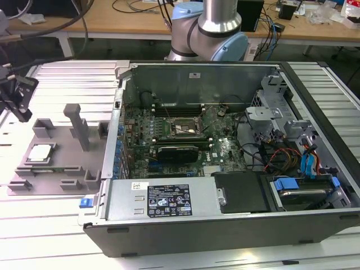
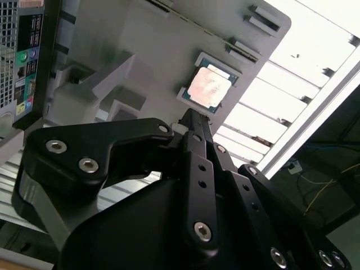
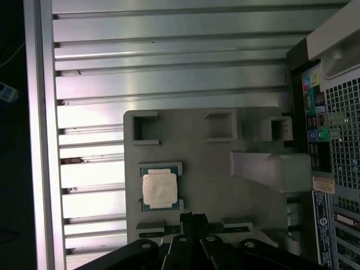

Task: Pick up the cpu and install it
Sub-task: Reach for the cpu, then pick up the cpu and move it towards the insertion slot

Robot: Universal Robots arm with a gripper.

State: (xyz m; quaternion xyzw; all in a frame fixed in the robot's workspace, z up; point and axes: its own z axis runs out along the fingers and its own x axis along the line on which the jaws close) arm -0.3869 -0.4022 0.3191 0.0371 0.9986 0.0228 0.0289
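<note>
Slats of pale metal make up the worktop (image 1: 67,79). On it you have a grey tray (image 1: 62,154) at the exterior view's left and an open computer case (image 1: 225,211) just beside it on the exterior view's right. The cpu (image 1: 41,152) lies flat in a shallow square recess of the tray, shiny side up, at the end of the tray away from the case. Your hand (image 1: 19,104) hangs over the worktop near that same end, apart from the cpu and touching nothing. In both wrist views you see its 2 black fingers (image 2: 198,147) drawn together with nothing between them, their tips lined up just beside the cpu's edge. Inside the case, the silvery socket frame (image 1: 185,128) sits near the middle of the green board, well apart from the cpu.
</note>
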